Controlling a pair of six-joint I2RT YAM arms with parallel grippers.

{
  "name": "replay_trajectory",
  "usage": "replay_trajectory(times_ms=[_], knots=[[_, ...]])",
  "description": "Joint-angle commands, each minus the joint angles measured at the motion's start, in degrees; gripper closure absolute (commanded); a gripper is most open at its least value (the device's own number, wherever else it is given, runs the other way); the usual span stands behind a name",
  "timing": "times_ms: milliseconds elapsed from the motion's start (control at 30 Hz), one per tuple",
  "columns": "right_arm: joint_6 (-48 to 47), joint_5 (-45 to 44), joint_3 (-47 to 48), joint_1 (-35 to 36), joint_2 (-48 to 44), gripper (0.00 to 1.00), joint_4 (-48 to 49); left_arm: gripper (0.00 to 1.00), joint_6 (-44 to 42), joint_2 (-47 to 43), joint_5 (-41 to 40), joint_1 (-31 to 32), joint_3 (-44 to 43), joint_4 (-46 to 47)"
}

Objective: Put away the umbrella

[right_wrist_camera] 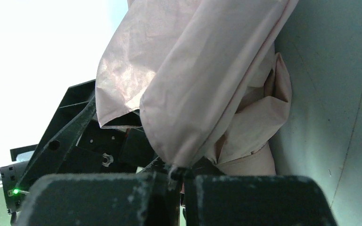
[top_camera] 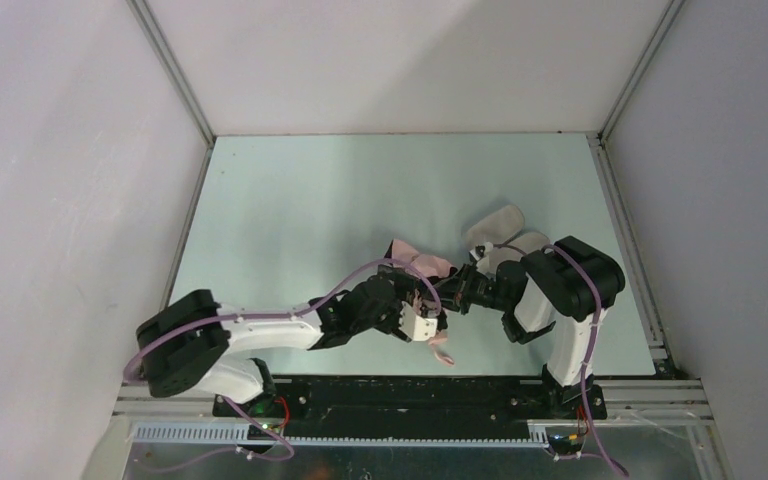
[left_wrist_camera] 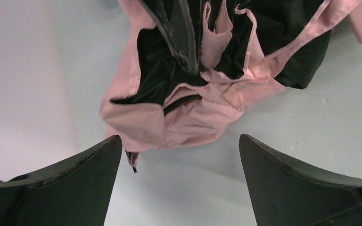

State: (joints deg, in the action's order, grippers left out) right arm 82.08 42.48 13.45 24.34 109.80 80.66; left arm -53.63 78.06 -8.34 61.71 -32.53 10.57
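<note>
on the table [top_camera: 290, 200], crumpled umbrella [top_camera: 420, 265]

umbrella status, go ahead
Left gripper open over the umbrella. Right gripper shut on its fabric. Fabric loose, grey case nearby, nothing blocking.

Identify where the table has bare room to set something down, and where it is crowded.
Bare: the far half of the table up to the back wall, and the left side beyond the left arm. Crowded: near centre-right, where it meets the right arm at the umbrella, the grey case just behind.
</note>
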Motion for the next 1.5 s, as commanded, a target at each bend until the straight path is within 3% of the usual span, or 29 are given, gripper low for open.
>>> replay_trajectory(times_ms=[0,133,300,367,400,467,600,800,1033,1200,1467], knots=[[-1.21,0.37,0.35,-0.45,0.96,1.0,-1.86,0.0,-9.96,3.63,3.16,-0.56,-0.71,8.96],[-0.54,1.05,0.79,-0.86,0.93,1.0,-1.65,0.02,-11.1,7.36,6.89,-1.66,-5.86,0.03],[-0.87,2.28,1.15,-2.01,-0.61,1.0,-3.31,0.14,-11.58,11.24,10.33,-3.28,-10.49,-8.55],[-1.65,2.59,1.36,-2.47,-1.44,1.0,-5.0,0.28,-12.08,12.65,10.8,-3.58,-11.81,-9.88],[-2.08,2.56,1.43,-2.59,-1.74,1.0,-5.85,0.44,-12.26,13.59,10.89,-3.55,-12.81,-11.01],[-2.23,2.57,1.4,-2.74,-2.02,1.0,-6.43,0.64,-11.91,14.61,11.79,-3.53,-14.46,-13.47],[-1.41,3.51,1.44,-3.5,-2.81,1.0,-5.71,0.97,-10.13,14.46,12.08,-2.32,-17.06,-18.75],[-2.29,7.0,1.99,-5.88,-8.64,1.0,-9.99,1.0,-3.42,11.41,11.39,2.15,-20.07,-28.71],[-15.14,12.71,7.6,-6.81,-22.01,1.0,-34.37,1.0,11.35,13.12,17.41,2.94,-31.35,-45.43],[-16.66,17.49,8.6,-7.63,-25.24,1.0,-39.93,1.0,19.62,19.73,25.41,-0.42,-40.84,-54.98],[-13.94,20.42,9.74,-8.9,-24.62,1.0,-41.48,1.0,23.05,29.2,26.38,-1.74,-47.49,-62.64]])
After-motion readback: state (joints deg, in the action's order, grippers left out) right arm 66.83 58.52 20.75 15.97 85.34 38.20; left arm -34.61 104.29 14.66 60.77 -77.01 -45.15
